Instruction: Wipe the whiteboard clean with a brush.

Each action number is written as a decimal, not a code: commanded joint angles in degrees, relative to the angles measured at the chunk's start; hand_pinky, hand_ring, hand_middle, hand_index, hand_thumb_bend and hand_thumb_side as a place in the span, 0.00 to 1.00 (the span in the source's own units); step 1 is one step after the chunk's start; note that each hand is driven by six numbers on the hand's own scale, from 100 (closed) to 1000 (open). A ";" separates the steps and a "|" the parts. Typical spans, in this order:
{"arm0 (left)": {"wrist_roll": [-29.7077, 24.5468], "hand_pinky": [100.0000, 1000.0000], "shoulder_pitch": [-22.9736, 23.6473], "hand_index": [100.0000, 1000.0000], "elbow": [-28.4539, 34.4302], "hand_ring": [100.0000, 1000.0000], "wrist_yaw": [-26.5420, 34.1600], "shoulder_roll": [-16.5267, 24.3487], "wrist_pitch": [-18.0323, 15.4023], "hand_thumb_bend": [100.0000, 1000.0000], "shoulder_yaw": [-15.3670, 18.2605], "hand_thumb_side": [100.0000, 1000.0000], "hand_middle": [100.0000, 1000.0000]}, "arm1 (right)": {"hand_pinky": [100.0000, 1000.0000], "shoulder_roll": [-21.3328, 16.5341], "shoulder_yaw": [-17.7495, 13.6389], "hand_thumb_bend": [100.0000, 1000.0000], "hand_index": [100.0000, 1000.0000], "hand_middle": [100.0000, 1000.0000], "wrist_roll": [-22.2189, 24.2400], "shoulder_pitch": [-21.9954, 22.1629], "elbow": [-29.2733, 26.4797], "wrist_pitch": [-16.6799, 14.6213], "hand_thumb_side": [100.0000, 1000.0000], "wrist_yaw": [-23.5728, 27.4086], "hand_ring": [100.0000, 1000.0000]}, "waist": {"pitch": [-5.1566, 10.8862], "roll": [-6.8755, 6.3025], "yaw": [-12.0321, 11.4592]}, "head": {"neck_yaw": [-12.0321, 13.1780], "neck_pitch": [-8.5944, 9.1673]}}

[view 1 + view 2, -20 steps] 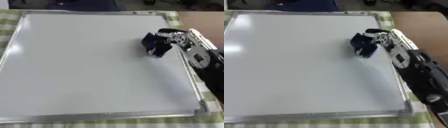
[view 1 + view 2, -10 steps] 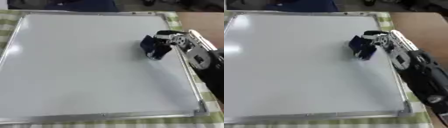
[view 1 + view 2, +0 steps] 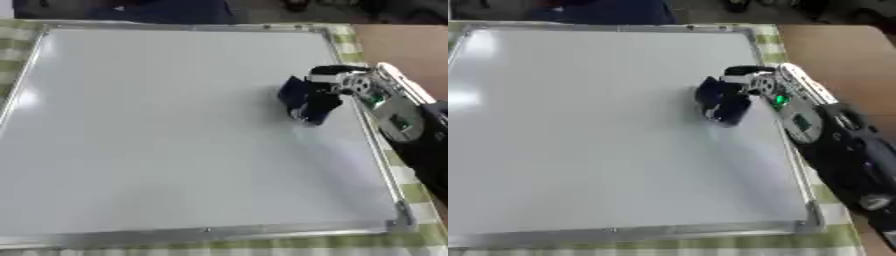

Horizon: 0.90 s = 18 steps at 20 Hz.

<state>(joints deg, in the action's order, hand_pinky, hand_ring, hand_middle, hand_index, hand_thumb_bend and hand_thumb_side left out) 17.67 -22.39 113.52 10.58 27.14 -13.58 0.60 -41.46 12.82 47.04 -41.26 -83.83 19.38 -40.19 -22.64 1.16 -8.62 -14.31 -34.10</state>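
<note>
Moved: right hand [image 3: 337,87] and brush [image 3: 304,101] sit slightly higher on the whiteboard [image 3: 157,130] than before.
Hand: fingers curled round the brush.
Brush: dark blue, touching the board near its right edge.

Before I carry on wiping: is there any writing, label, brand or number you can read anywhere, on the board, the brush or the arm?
None can be read.
Whiteboard: blank, no writing or marks visible.
Brush, dark blue, held by the right hand: no label visible.
Right arm: a small green spot on it, no legible text.
</note>
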 commanded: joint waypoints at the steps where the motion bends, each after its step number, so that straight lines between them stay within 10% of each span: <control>1: -0.01 0.67 -0.59 0.84 1.07 0.84 -0.04 0.59 0.01 0.20 0.49 1.00 0.82 | 0.73 -0.85 0.35 0.00 0.64 0.84 -0.39 0.09 -0.38 0.46 0.58 -1.25 0.90 | 0.83 -0.25 -0.09 | -0.21 0.72; 13: -0.14 0.67 -0.71 0.84 1.07 0.84 0.06 0.52 -0.04 0.20 0.45 1.00 0.81 | 0.78 -0.80 0.15 0.00 0.49 0.82 -3.33 -0.39 -1.42 -0.29 0.58 -4.88 0.91 | 0.67 -0.28 -0.26 | -0.28 0.99; 18: -0.23 0.67 -0.77 0.84 1.07 0.84 0.13 0.52 -0.01 0.20 0.41 1.00 0.81 | 0.77 -0.90 -0.24 0.17 0.38 0.81 -3.73 -0.56 -2.54 -0.52 0.54 -4.76 0.87 | 0.65 -0.22 -0.24 | -0.10 1.03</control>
<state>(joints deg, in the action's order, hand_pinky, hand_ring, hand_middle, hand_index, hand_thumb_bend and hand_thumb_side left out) 17.64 -22.40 113.52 10.64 26.70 -13.56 0.60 -41.41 13.10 43.40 -41.30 -85.25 18.81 -44.82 -22.97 1.11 -8.81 -14.31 -33.60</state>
